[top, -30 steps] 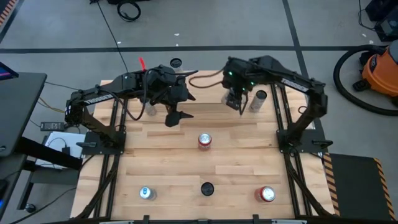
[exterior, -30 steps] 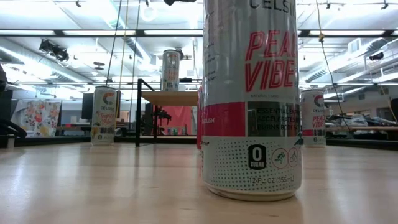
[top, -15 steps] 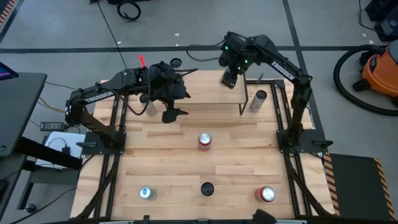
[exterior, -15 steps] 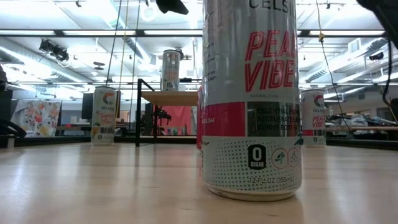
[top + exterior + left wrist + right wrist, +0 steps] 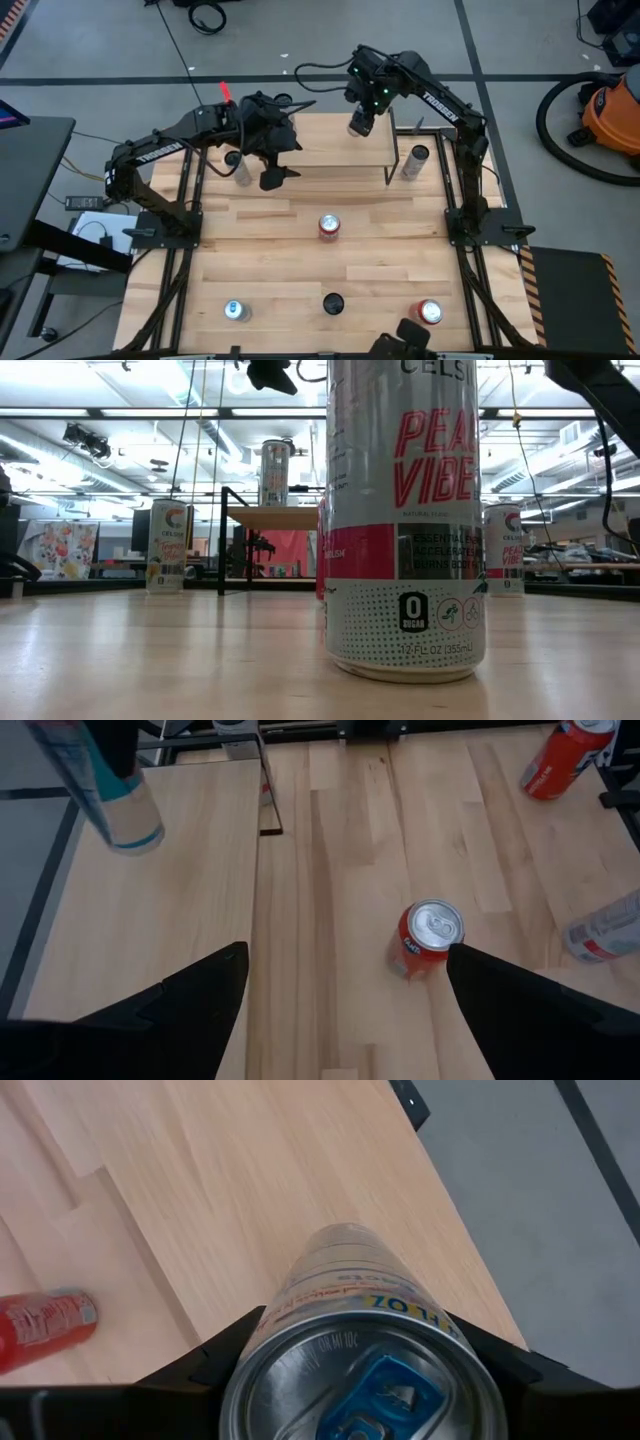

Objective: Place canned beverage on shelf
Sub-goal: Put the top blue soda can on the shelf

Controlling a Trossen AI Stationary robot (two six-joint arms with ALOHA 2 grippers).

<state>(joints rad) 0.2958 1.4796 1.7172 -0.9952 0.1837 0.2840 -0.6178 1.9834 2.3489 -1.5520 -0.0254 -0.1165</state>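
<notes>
Risk: the right end effector (image 5: 361,123), fingers closed round a tall can (image 5: 352,1370), hangs above the shelf (image 5: 330,153); an off-centre release could topple it. The left end effector (image 5: 272,178) gapes empty nearby.

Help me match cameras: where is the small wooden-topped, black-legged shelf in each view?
High: the shelf, far centre.
Low: left of the big pink-and-white can, behind it.
Left wrist: pale board beneath tilted silver can.
Right wrist: pale board beneath same can.
Landmark: that can, in right tool.
</notes>
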